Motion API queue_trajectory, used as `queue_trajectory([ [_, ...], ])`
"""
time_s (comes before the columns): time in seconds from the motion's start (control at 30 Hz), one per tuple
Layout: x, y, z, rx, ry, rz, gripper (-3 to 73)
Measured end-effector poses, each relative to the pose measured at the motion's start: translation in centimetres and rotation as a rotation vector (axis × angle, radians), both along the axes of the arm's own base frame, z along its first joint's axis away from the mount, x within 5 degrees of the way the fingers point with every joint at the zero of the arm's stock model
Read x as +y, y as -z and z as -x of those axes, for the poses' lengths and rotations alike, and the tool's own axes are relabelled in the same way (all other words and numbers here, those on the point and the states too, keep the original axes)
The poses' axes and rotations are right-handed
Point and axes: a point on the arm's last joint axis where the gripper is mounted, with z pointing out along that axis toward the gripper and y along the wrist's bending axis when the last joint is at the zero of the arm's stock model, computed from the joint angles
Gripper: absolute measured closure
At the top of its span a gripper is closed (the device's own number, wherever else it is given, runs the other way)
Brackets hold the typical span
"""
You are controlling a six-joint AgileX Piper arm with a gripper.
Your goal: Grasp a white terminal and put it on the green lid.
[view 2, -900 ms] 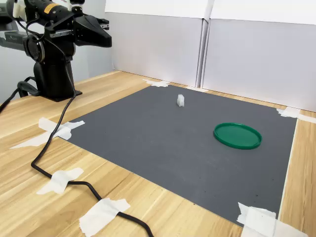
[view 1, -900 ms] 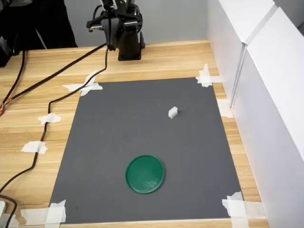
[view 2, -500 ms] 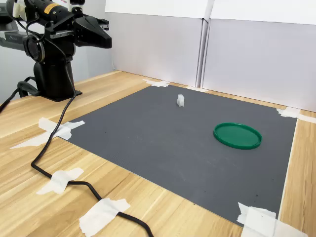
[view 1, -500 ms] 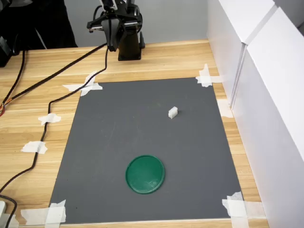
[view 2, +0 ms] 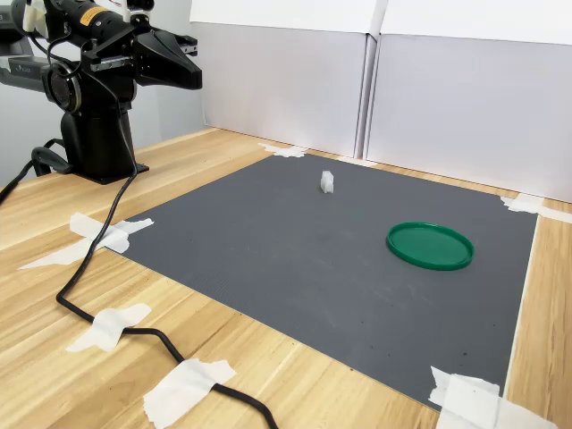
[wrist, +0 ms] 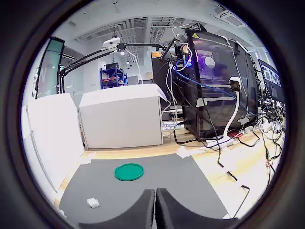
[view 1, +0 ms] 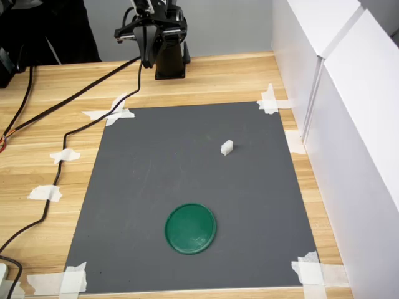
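The white terminal (view 1: 227, 147) (view 2: 327, 182) is a tiny white block standing alone on the grey mat, also seen in the wrist view (wrist: 93, 202). The green lid (view 1: 191, 228) (view 2: 430, 246) (wrist: 129, 171) lies flat on the mat, well apart from the terminal, with nothing on it. My gripper (view 1: 148, 43) (view 2: 189, 61) (wrist: 155, 210) hangs folded back above the arm's base, far from both things. Its two dark fingers are pressed together, shut, with nothing between them.
The grey mat (view 1: 156, 187) is taped to a wooden table with white tape strips (view 1: 112, 114). A black cable (view 1: 59, 156) trails along the first exterior view's left. White walls (view 1: 349, 124) border the mat. The arm's black base (view 1: 169, 62) stands behind the mat.
The gripper has stayed still above the base. The terminal and the lid have not moved.
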Motion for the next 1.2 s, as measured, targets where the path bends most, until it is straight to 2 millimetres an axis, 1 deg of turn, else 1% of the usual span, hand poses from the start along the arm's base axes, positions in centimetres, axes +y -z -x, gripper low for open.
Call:
queue_trajectory([
  [1.07, 0.0, 0.28, 0.02, 0.031, 0.0, 0.0, 71.1],
  [1.2, 0.0, 0.22, 0.09, 0.061, 0.0, 0.0, 71.1],
])
